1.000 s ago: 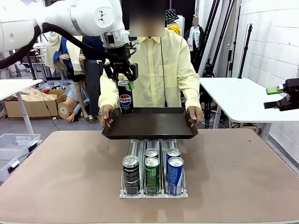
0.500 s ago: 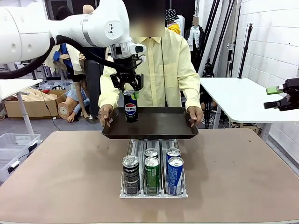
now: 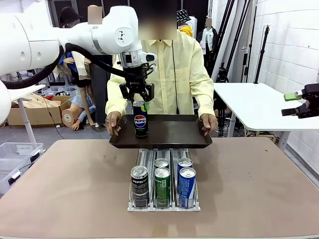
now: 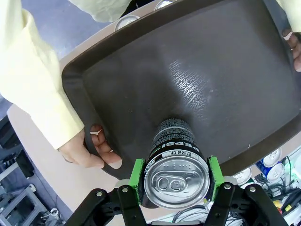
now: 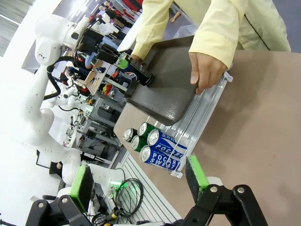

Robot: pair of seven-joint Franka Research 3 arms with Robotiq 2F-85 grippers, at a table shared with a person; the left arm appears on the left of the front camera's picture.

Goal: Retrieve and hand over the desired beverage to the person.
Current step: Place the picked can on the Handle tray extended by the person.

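Scene: we look across a brown table (image 3: 249, 184) at a person (image 3: 174, 69) in a pale-yellow shirt, who stands at its far side.
Tray: the person holds a dark brown tray (image 3: 169, 135) level above the table's far edge, one hand (image 3: 112, 122) on its picture-left rim and the other hand (image 3: 208, 123) on its picture-right rim.
Left gripper: the left gripper (image 3: 140, 102) reaches in from picture left and points straight down over the tray. Its green pads are clamped on the top of a black Pepsi can (image 3: 140, 121).
Pepsi can: it stands upright over the tray's picture-left part, near the hand on that side. Its base is down at the tray floor, but we cannot tell whether it touches.
Left wrist view: we look down onto the can's silver lid (image 4: 175, 184), with a green pad pressed to each side. Below it lies the tray (image 4: 211, 70), and a thumb (image 4: 96, 141) is hooked over the rim.
Right gripper: the right gripper (image 3: 290, 103) hangs at the picture's right edge, well away from the tray. Its fingers are spread wide with nothing between them.
Can rack: a clear rack (image 3: 164, 206) sits on the table just below the tray. At its front stand a black Pepsi can (image 3: 140, 185), a green can (image 3: 162, 185) and a blue Pocari Sweat can (image 3: 187, 186), with more cans behind.
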